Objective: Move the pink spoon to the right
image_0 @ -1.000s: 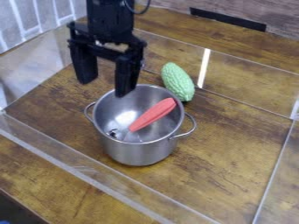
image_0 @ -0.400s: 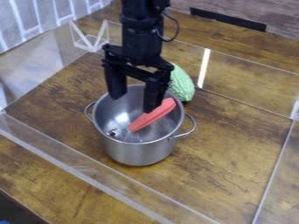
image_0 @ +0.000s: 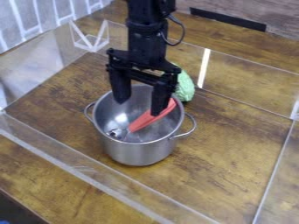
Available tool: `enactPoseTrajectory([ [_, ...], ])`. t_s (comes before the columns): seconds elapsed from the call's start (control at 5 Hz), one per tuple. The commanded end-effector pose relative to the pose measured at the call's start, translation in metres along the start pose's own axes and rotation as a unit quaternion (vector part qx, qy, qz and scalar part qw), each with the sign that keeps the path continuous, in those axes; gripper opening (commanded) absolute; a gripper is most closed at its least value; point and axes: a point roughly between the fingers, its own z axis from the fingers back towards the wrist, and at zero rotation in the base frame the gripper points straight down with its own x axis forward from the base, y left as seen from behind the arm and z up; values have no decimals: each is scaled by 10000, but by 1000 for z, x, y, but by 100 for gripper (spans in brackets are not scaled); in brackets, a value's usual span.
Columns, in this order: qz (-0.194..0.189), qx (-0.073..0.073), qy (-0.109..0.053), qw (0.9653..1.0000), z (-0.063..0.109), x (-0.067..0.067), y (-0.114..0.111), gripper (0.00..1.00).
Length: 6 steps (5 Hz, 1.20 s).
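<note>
On wooden bench (image_0: 233,166), steel pot (image_0: 138,131) holds pink spoon (image_0: 152,116), leaning on rim, metal bowl end blurred at bottom. Tool (image_0: 145,94) spread wide over pot, partly hiding handle tip. Green vegetable (image_0: 184,84) half hidden behind.

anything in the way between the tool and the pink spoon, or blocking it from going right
Nothing sits between the open tool and the pink spoon. The spoon lies inside the pot, so its wall blocks a sideways move; lift first. The green vegetable sits behind the pot.

one pink spoon (image_0: 153,117), one pot (image_0: 138,144), one green vegetable (image_0: 184,86)
</note>
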Motion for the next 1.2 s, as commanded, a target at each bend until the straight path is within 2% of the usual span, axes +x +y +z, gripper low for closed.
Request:
enactPoseTrajectory([
  [0.0,35,-30,-144,9999,-10,13,3,100],
  [0.2,100,-45,-120,9999,-34,26,12,100],
  [0.4,79,-78,-141,9998,-38,35,15,0],
  [0.6,58,-104,-170,9998,-37,43,18,0],
  [1.0,30,-155,-211,9997,-26,41,8,0],
])
